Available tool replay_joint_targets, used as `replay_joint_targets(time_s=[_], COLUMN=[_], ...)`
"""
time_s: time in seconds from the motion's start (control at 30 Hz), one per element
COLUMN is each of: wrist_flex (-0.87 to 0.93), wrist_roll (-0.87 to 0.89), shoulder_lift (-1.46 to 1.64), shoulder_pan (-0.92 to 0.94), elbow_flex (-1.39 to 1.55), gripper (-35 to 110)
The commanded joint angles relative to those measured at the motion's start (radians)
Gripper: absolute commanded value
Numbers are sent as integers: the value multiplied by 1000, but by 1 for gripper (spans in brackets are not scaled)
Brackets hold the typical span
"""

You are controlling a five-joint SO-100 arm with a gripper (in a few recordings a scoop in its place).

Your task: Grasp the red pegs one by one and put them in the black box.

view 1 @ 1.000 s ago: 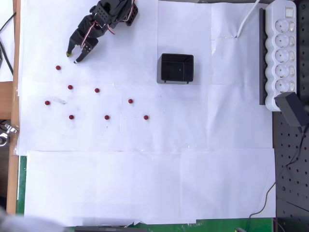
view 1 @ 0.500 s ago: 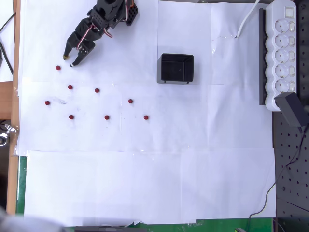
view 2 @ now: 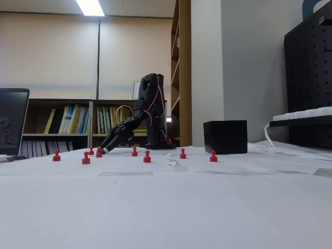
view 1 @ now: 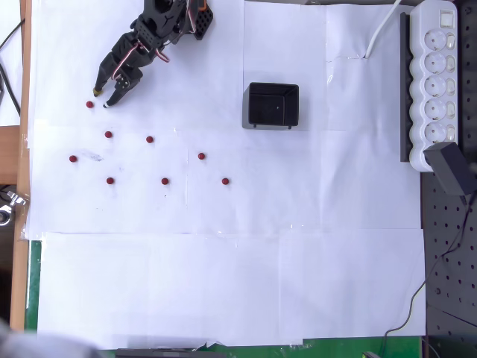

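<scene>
Clearance, overhead view: white tabletop [view 1: 223, 283] is lying bare across its whole 6 o'clock half. Red pegs [view 1: 150, 139] are dotting the 9 o'clock area, well apart. Black box [view 1: 273, 105] is standing alone near centre. Power strip [view 1: 436, 82] is lining the 3 o'clock edge.

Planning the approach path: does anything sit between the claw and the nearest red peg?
Nothing visible does. In the overhead view the claw hangs just right of the nearest red peg, with only bare white paper between them.
</scene>
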Motion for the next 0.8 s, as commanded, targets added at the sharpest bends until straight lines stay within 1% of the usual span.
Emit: replay_joint_targets(time_s=[0.0,0.47,0.77], wrist_flex=[-14,-12,-14], wrist_roll=[-15,-15,-28], shoulder_lift=[38,104,114], shoulder_pan=[18,43,37], elbow_flex=[60,135,150], gripper=[12,12,8])
